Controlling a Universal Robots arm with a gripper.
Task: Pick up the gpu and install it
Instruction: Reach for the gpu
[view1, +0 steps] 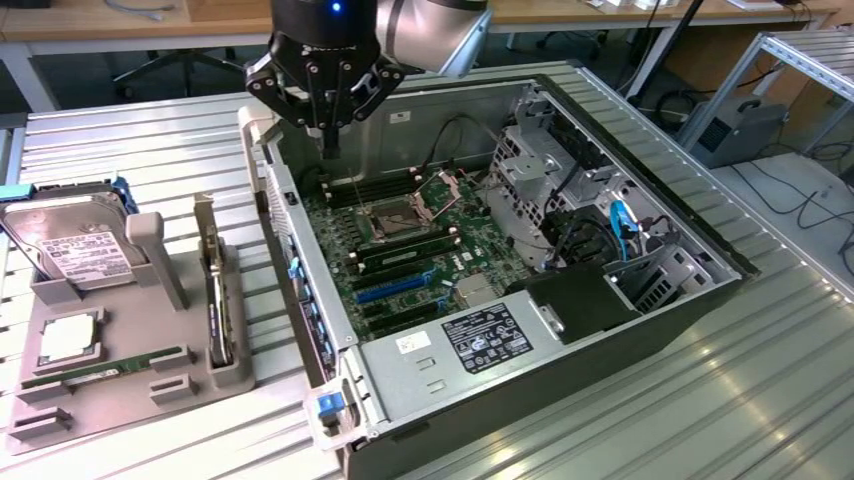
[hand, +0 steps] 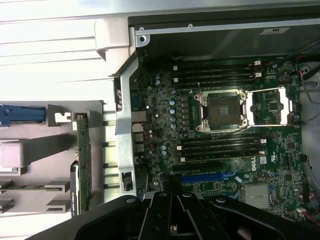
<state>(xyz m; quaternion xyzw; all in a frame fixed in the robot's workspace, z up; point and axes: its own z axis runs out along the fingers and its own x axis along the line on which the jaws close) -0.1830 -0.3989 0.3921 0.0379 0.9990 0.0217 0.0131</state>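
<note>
Standing on edge well apart from the empty, pressed-together jaws, the gpu (view1: 219, 315) looks light, stiff, fragile, best pinched along its top.

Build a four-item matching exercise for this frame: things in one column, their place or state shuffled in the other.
Things
1. gripper
2. gpu
3. hard drive
4. CPU socket

Place or state
A. upright in the gray holder, white label showing
B. on the motherboard, cover swung open
C. shut, above the open case
D. standing on edge in the gray holder, beside the case

Pairs: 1-C, 2-D, 3-A, 4-B
</note>
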